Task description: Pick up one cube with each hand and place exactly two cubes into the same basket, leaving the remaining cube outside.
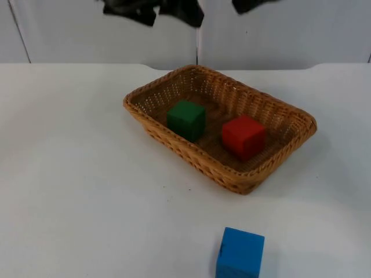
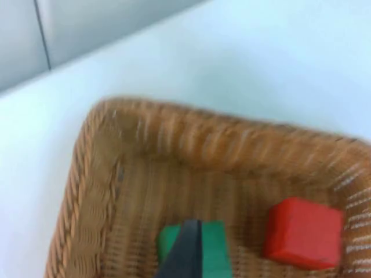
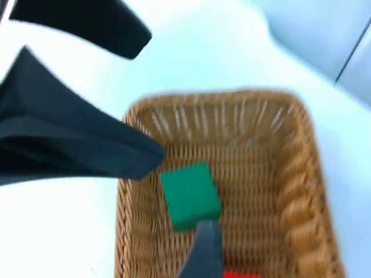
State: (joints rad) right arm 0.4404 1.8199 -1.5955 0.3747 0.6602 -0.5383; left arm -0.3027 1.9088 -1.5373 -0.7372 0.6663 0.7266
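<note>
Green cube point(image 1: 186, 119) & red cube point(image 1: 243, 135) in basket point(image 1: 301, 119); blue cube point(image 1: 240, 253) outside.

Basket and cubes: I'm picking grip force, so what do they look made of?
The basket looks like woven wicker or rattan: tan strands, braided rim, gaps in the weave. The green cube, red cube and blue cube show flat matte faces with crisp edges, probably painted wood or foam; the look leaves it open.

A white table top point(image 1: 75, 191) is seen spreading beneath and around the fingers. Beyond the fingers it is bounded by a grey partition wall point(image 1: 290, 35), which is divided by vertical seams.
</note>
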